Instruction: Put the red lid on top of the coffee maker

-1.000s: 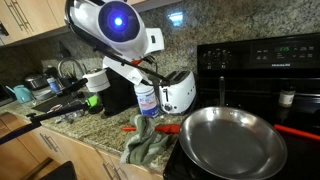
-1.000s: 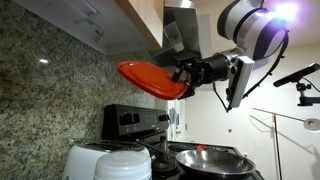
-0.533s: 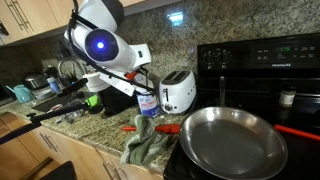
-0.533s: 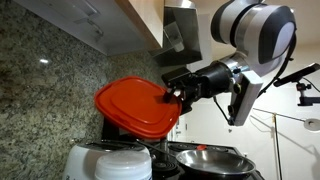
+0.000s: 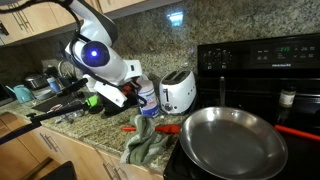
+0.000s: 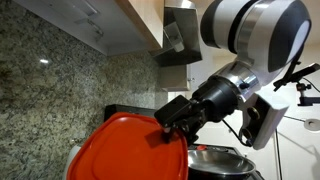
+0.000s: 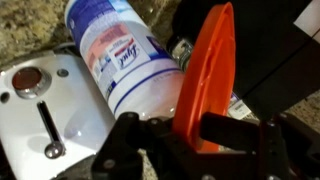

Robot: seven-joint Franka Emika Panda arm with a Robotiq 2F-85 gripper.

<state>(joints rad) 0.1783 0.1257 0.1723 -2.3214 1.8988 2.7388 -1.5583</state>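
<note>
My gripper (image 7: 190,125) is shut on the red lid (image 7: 205,80), a broad flat red-orange plastic lid with rounded corners, pinched at its rim and seen edge-on in the wrist view. In an exterior view the lid (image 6: 130,152) fills the lower left below the gripper (image 6: 172,124). In an exterior view the gripper (image 5: 118,93) holds the lid (image 5: 107,94) low by the canister. The black coffee maker (image 7: 268,55) stands just beyond the lid; the arm mostly hides it in one exterior view.
A white blue-labelled canister (image 5: 147,98) and a white toaster (image 5: 178,92) stand right of the gripper, and both show in the wrist view (image 7: 125,55) (image 7: 45,100). A steel pan (image 5: 232,140) sits on the black stove (image 5: 262,58). A green cloth (image 5: 148,146) and red utensil handles (image 5: 166,128) lie in front.
The arm has swung down and toward the counter with the lid held in the gripper. The lid has dropped from high up to beside the canister and toaster.
</note>
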